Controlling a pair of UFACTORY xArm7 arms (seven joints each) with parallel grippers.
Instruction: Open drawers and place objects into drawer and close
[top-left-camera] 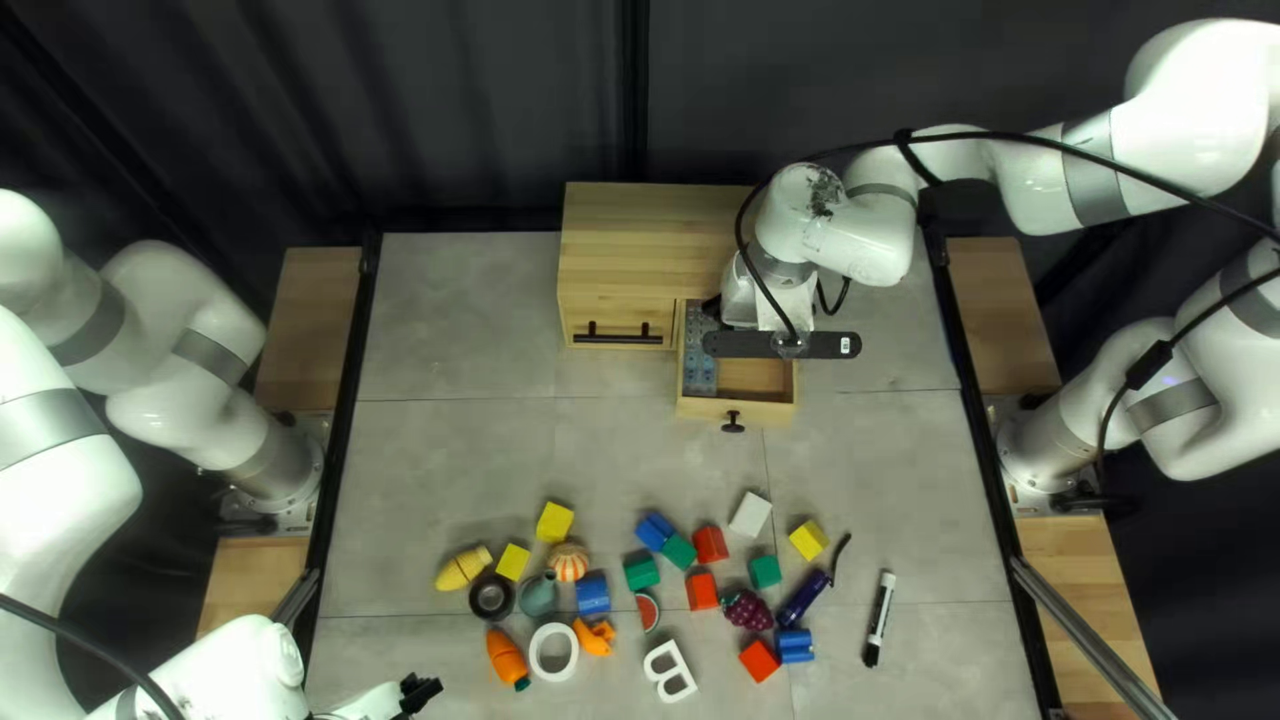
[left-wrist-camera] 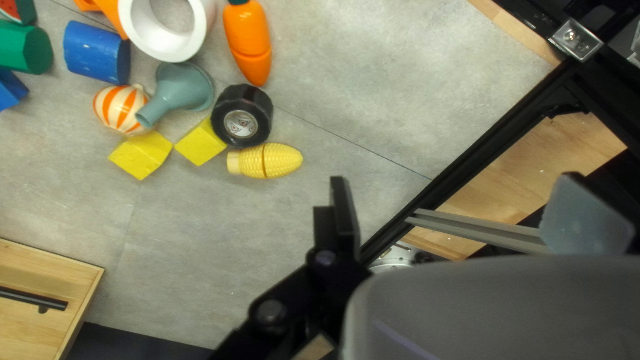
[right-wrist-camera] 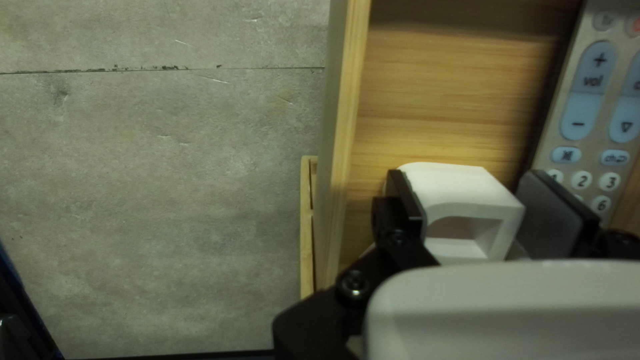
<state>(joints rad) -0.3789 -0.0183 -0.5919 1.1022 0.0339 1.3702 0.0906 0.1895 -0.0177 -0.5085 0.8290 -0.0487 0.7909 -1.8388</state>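
Right tool [right-wrist-camera: 465,175]: spread, one pad's face bare; white hollow piece [right-wrist-camera: 453,183] between fingers, unpinched, inside open drawer [top-left-camera: 700,410], beside remote control [right-wrist-camera: 587,100]. Piece probably light, stiff (hard plastic, by its look), smooth enough to slip; best hold, flat outer sides, gripped squarely. Drawer likely rigid, easy-sliding; knob [top-left-camera: 732,422] suits pulling, front panel straight, gentle push. Left tool [left-wrist-camera: 455,179]: spread, well apart from drawer.
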